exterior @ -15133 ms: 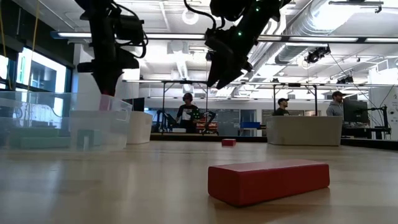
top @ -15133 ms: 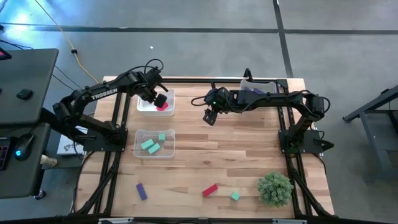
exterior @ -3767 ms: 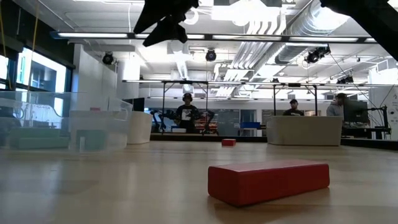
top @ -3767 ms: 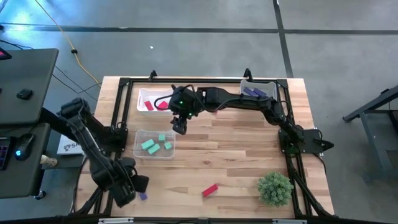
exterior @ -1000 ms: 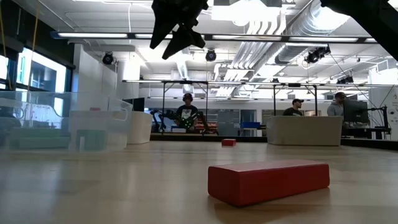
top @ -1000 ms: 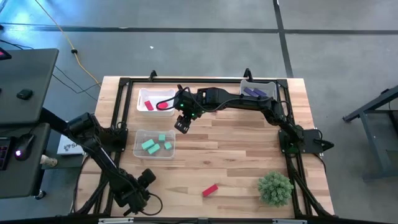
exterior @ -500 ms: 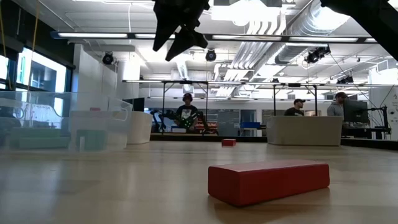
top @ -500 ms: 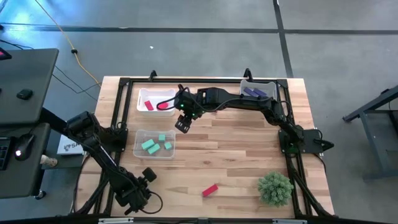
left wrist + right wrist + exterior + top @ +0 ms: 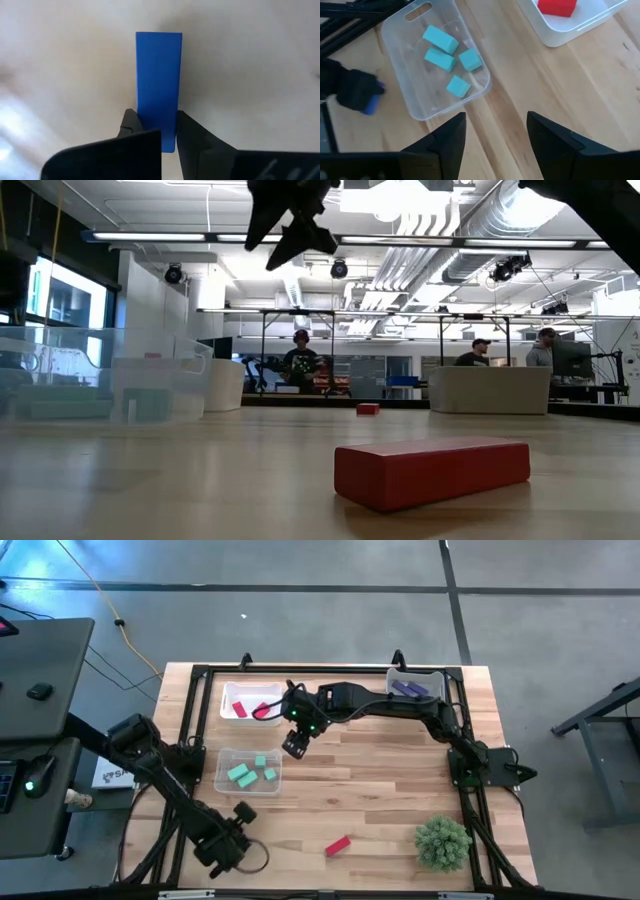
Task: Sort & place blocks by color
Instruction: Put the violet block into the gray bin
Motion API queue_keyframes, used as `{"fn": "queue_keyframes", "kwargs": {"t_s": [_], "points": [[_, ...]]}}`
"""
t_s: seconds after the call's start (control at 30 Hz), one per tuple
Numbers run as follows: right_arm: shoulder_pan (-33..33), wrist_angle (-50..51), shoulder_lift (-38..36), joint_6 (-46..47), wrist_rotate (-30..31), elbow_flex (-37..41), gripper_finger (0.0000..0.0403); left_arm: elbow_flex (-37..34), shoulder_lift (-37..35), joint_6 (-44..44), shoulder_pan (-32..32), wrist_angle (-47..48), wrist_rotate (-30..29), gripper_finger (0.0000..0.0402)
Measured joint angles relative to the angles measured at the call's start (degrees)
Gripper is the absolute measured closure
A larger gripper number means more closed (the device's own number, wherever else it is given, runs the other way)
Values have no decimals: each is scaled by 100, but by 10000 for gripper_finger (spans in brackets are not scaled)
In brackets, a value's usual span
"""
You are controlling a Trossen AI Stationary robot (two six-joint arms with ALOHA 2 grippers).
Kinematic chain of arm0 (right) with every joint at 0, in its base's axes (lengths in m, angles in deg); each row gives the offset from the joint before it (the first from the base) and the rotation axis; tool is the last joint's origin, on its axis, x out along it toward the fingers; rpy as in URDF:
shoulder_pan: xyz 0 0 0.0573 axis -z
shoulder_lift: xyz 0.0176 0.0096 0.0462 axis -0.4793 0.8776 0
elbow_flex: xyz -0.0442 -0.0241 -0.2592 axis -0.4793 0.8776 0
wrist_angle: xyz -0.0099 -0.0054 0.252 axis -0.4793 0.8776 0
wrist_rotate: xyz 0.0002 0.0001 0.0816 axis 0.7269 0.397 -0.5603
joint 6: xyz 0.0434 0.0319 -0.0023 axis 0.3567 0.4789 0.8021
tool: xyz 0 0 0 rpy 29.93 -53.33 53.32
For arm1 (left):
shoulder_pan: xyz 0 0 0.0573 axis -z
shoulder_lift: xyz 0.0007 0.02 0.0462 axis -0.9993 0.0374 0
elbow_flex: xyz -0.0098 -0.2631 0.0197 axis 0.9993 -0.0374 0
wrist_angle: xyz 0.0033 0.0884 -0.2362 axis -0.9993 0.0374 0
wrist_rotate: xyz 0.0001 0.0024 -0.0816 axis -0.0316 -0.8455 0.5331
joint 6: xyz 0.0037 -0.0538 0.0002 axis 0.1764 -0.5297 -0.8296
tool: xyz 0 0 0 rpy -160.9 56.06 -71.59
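My left gripper [image 9: 236,840] is near the table's near left corner, shut on a purple bar [image 9: 158,90] that looks blue in the left wrist view. It also shows in the right wrist view [image 9: 370,105]. My right gripper [image 9: 294,743] hangs open and empty above the table, between the white bin [image 9: 232,692] holding red blocks and the clear bin [image 9: 222,762] holding teal blocks [image 9: 440,55]. A red bar [image 9: 338,845] lies flat near the near edge and fills the foreground of the low view [image 9: 430,470]. My left gripper pinches the purple bar's two long sides at one end [image 9: 156,131] between its two fingers [image 9: 131,122]. The fingers point down from above and lie across the bar. The bar lies level, its other end sticking out past the fingertips. I cannot tell whether it is clear of the table.
A clear bin [image 9: 432,674] with purple blocks stands at the far right corner. A green spiky plant ball [image 9: 442,840] sits at the near right. A small red block [image 9: 367,408] lies far off in the low view. Black frame rails run along the table's left and right sides.
My left gripper has moved from over the white bin toward the table's near edge and shut on the purple bar. My right gripper has stayed open while moving toward the table's left edge.
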State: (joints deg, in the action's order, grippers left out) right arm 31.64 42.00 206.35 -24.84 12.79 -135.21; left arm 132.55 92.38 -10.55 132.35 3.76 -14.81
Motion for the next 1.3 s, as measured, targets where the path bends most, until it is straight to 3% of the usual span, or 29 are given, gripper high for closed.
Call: {"fn": "queue_keyframes", "kwargs": {"t_s": [0.33, 0.6, 0.93, 1.13, 1.3], "points": [[-142, 56, -432, 246, 19, -4, 203, 11, -314, 232, -707, 83, -583, 401], [-251, 245, -900, 289, 471, -4, 203, 20, -572, 401, -1209, 31, -782, 401], [-266, 830, -1500, 273, 1225, -4, 203, 23, -1387, 404, -1858, -62, -1241, 401], [-159, 873, -1782, 69, 1258, -4, 203, 24, -1858, 402, -2373, -224, -1595, 401], [-15, 904, -1910, 15, 1238, -4, 203, 24, -2185, 391, -2735, -411, -1547, 401]]}}
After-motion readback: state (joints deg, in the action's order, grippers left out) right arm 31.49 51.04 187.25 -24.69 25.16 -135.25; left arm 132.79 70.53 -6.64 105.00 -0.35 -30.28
